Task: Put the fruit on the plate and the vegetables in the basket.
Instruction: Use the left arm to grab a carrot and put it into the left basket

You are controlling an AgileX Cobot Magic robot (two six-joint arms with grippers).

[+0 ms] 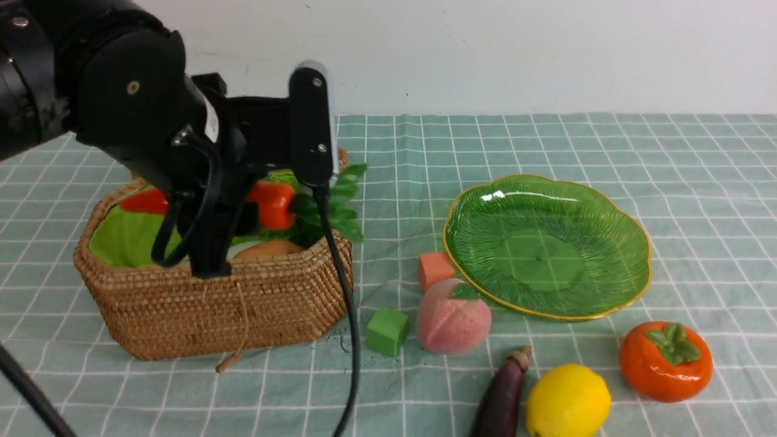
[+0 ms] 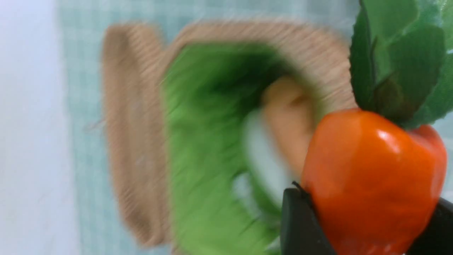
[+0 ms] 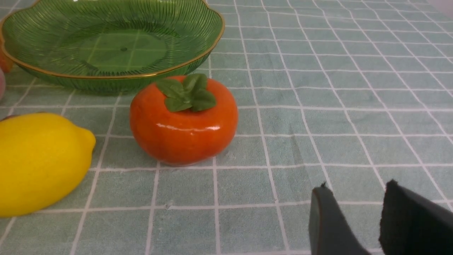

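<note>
Carrot [image 1: 271, 204] position: your left pincer [image 2: 368, 226] is clenched on its thick orange body and holds it over the open basket [image 1: 212, 309], clear of the contents.

Findings:
- The carrot's long axis runs across the basket, roughly in line with the basket's own length. Its narrow end shows past the arm on your left. The leaves [image 1: 340, 200] point to your right and overhang that end of the rim.
- The potato [image 1: 270, 249] lies in the basket beneath the carrot. In the left wrist view a pale shape beside it is probably the radish [image 2: 263, 159], though blur prevents certainty.
- The right pincer [image 3: 357, 219] is released and grasps nothing. It sits low over the surface [image 1: 546, 139], with the persimmon [image 3: 184, 120] just ahead of it and the lemon [image 3: 39, 163] to the left of that.
- The eggplant [image 1: 504, 394] remains on the surface between the peach [image 1: 452, 315] and the lemon. The plate [image 1: 546, 243] holds no fruit.

Assessment: the carrot lies straight above its target, so the coming move is a descent and release. Because the leaves project past the rim, you should judge whether a slight shift to your left is needed first. The right arm is the nearer one for the fruit.
</note>
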